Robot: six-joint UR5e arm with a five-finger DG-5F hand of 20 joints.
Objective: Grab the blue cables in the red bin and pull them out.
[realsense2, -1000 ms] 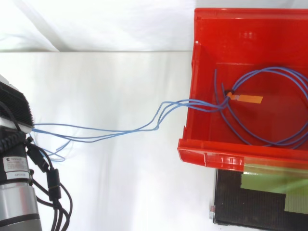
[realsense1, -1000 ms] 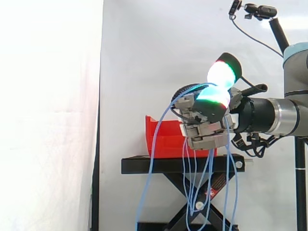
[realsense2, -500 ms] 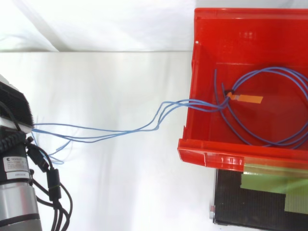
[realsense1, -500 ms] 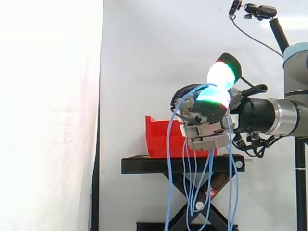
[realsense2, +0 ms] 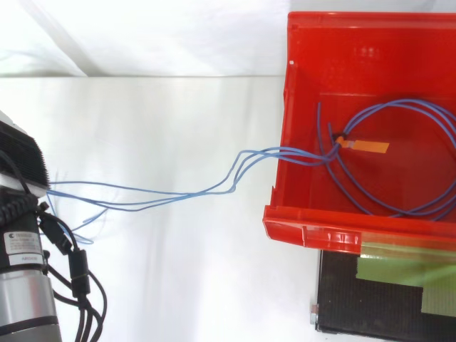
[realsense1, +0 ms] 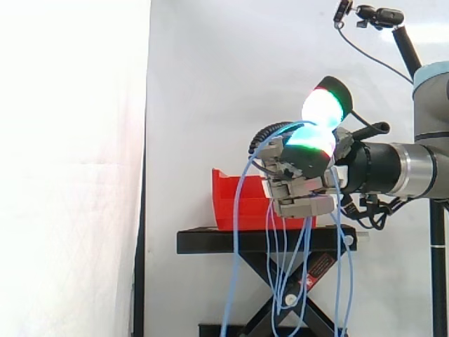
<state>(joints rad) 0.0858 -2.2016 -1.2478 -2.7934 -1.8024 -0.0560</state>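
Note:
My hand (realsense1: 300, 175) hovers to the left of the red bin (realsense1: 235, 200) as seen from above, slightly above its rim, with glowing fingertips (realsense1: 321, 107) raised. It is shut on a bunch of blue cables (realsense1: 236, 239), which drape over it and hang in long loops past the stand. From above, the cables (realsense2: 285, 150) run left out of the red bin (realsense2: 306, 231), over its wall and across the gap toward my arm. A coil of them lies on the bin floor, joined at an orange tag (realsense2: 367, 146).
The bin sits on a black scissor stand (realsense1: 266, 241) before the white curtain. A green-taped black plate (realsense2: 385, 299) lies below the bin in the top view. A camera on a black stalk (realsense1: 379, 15) stands above my arm.
The long loose loop at the left of the hanging cables swung right, then back left. My hand and the coil in the bin stayed almost still.

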